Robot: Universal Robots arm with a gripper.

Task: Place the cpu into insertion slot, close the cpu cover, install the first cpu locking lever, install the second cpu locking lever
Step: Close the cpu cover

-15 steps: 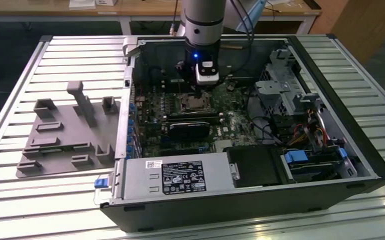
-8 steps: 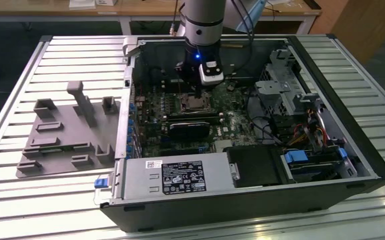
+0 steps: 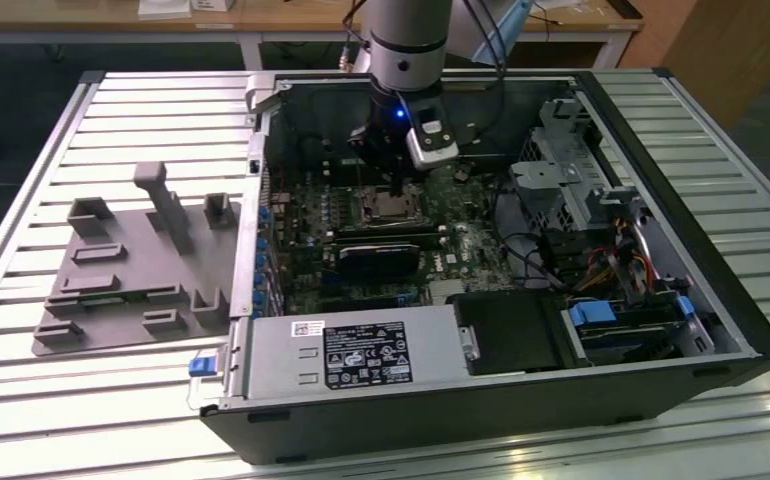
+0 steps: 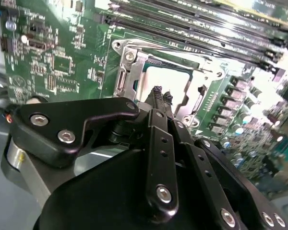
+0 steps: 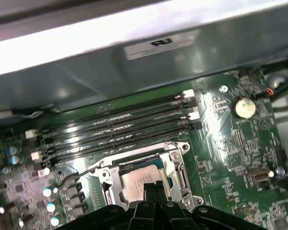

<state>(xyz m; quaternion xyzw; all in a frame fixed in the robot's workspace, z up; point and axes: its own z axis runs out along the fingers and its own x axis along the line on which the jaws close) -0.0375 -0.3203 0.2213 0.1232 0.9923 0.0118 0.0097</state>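
Observation:
The cpu [image 5: 140, 176] [image 4: 169, 79] lies flat in the insertion slot [image 3: 388, 208] on the green board, its silver top showing. The cpu cover [image 5: 175, 165] [image 4: 134, 64], a silver frame, lies down around it with the chip showing through its window. A thin wire lever [image 5: 76, 175] sticks out sideways from the socket's corner. My gripper [image 4: 161, 95] [image 5: 153, 188] [image 3: 395, 190] hangs just above the cpu, shut with its fingertips together and nothing between them.
Long black memory slots [image 5: 125, 125] run beside the socket, toward the case wall [image 5: 134, 62]. A black card [image 3: 378, 262], the power supply [image 3: 345, 355] and a drive cage [image 3: 572, 170] crowd the case. A grey fixture plate [image 3: 132, 270] lies on the exterior view's left.

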